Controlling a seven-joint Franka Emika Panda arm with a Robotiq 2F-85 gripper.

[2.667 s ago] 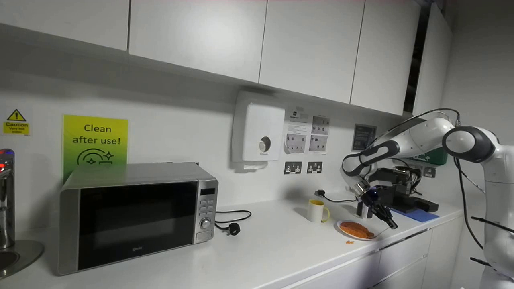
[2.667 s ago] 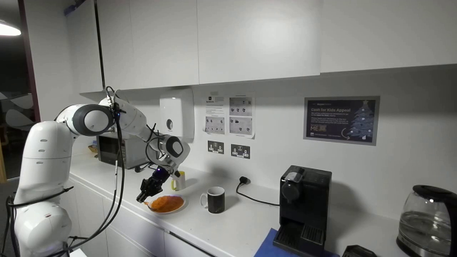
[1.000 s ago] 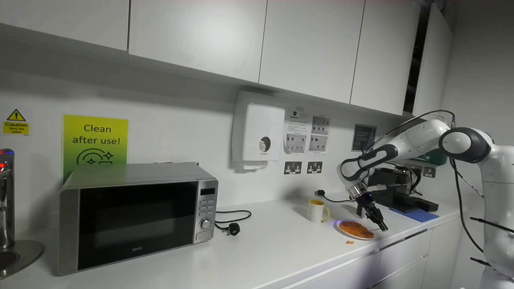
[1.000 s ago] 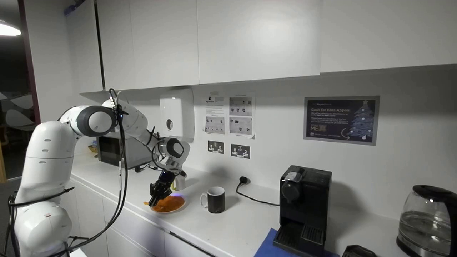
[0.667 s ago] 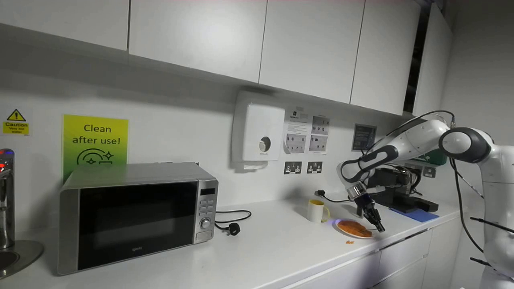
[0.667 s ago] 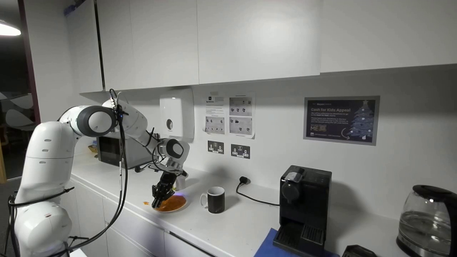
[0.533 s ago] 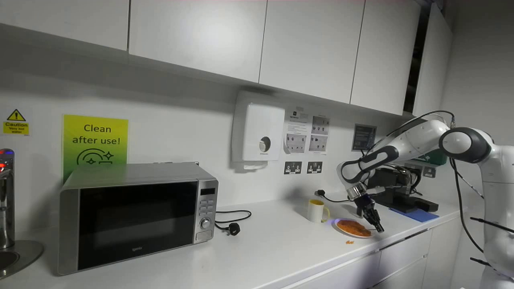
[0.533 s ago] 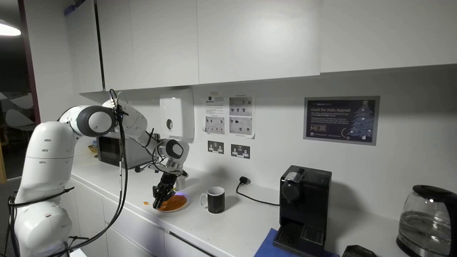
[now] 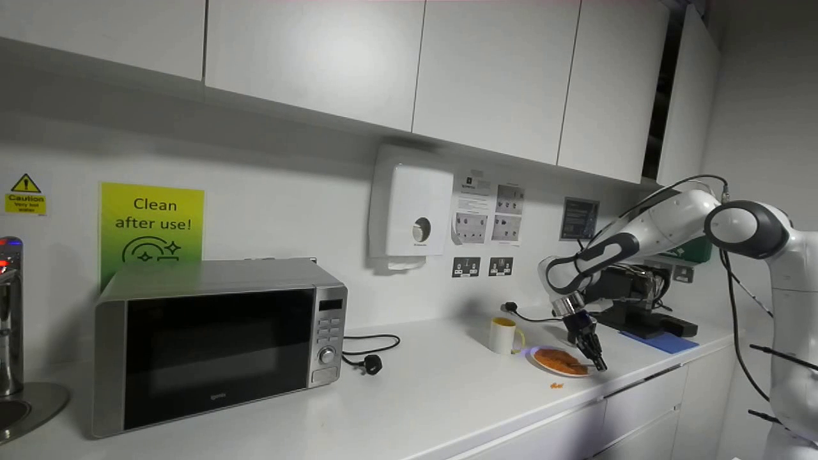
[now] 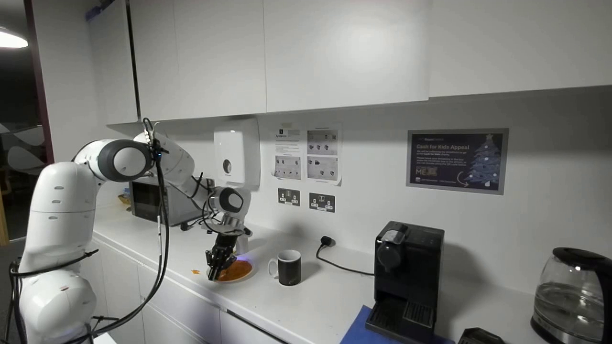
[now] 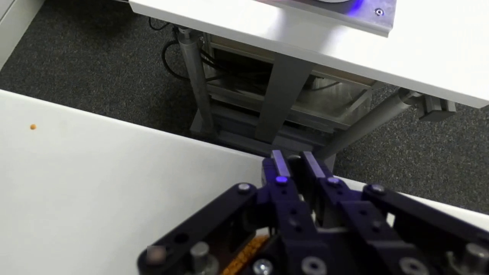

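A thin utensil (image 9: 580, 365) runs from the robot's jaws to the orange food (image 9: 553, 359) on a white plate (image 9: 540, 368), near the front edge of a pale surface (image 9: 409, 396). The jaws are clenched on the utensil just beside the plate's rim, slanting steeply downward. Above them, the white arm (image 9: 677, 214) arches out at about the height of the wall sockets, then drops at the wrist. The kind of utensil is hard to make out; in the wrist view the jaws cover nearly all of the plate, leaving a strip of orange. One cluster of crumbs (image 9: 556, 386) lies near the plate. Two mugs stand nearby, a white mug (image 9: 501, 337) with yellow inside and a dark mug (image 10: 289, 270), each partly hidden by the robot in an exterior view. Farther off are one microwave (image 9: 220, 358), one black coffee machine (image 10: 420, 267) and one glass jug (image 10: 564, 303), cut off at the right.
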